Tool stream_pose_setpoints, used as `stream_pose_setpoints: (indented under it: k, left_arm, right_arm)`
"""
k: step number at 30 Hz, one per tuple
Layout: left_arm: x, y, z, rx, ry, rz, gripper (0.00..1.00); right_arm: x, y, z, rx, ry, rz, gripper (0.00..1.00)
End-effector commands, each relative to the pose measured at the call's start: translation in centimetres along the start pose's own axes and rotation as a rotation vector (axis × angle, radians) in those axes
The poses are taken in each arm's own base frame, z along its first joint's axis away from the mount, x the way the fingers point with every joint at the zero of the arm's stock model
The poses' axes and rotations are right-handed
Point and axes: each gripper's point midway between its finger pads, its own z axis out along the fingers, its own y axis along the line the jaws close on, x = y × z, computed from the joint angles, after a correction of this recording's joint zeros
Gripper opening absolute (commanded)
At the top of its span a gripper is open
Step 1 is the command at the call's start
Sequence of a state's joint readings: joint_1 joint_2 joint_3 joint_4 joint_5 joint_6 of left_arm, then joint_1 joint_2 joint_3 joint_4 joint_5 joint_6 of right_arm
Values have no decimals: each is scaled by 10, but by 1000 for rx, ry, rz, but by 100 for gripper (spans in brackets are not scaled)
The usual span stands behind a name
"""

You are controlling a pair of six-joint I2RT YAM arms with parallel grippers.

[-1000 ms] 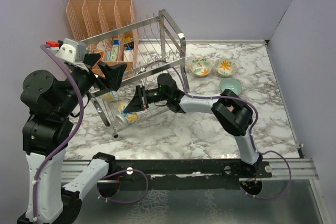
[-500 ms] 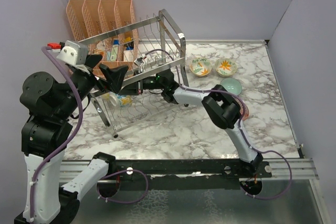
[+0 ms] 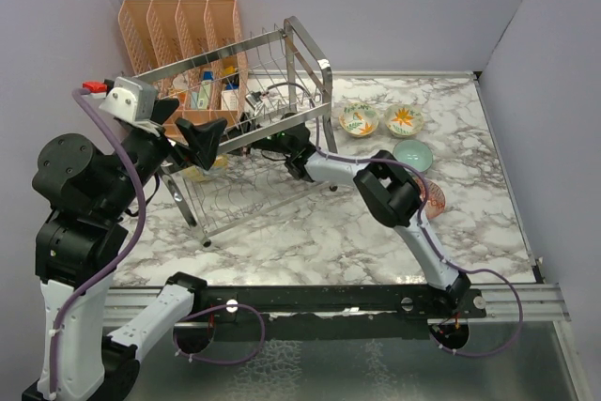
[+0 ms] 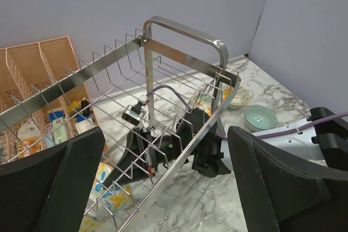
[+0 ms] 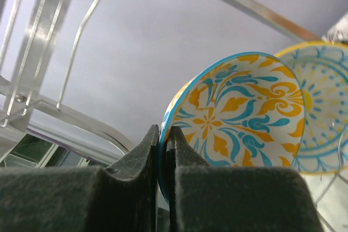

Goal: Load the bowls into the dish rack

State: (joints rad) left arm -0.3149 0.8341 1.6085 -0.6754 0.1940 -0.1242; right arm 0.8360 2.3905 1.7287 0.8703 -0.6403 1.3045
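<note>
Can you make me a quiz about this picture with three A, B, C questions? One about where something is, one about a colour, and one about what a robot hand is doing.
1. Where is the right gripper?
A inside the dish rack
B on the floor
C touching the ceiling

2. What colours are painted inside the bowl it pinches?
A pink and black
B orange and blue
C plain white

3. How is the left gripper?
A shut on a spoon
B shut on a cup
C open, holding nothing

Answers:
1 A, its arm reaches in among the wires.
2 B, the right wrist view shows the pattern.
3 C, its fingers stand wide apart.
</note>
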Motion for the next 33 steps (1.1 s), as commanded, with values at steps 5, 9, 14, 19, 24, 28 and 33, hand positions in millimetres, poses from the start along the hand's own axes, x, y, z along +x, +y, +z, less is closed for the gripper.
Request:
stream_pose_setpoints:
  k: [5, 9, 14, 19, 24, 28, 33]
  left_arm:
    - [6, 4, -3, -25, 13, 16, 99]
    - [7, 5, -4, -29, 14, 21, 99]
    - [7, 5, -3, -30, 17, 22, 99]
    - [10, 6, -4, -36, 20, 25, 99]
    - [10, 7, -5, -40, 20, 28, 99]
    - [10, 7, -5, -39, 20, 31, 99]
    - [10, 7, -4, -39, 21, 31, 99]
  right_arm:
    - [-27, -8, 11, -55, -118, 9, 1]
    - [-26, -22, 12, -46, -125, 50, 1]
    - [-24, -35, 15, -39, -121, 76, 1]
    - [-21, -52, 15, -27, -116, 114, 1]
    - [-18, -68, 14, 15, -113, 114, 2]
    - [-13, -77, 13, 35, -98, 119, 11]
    - [-13, -75, 12, 45, -86, 93, 26]
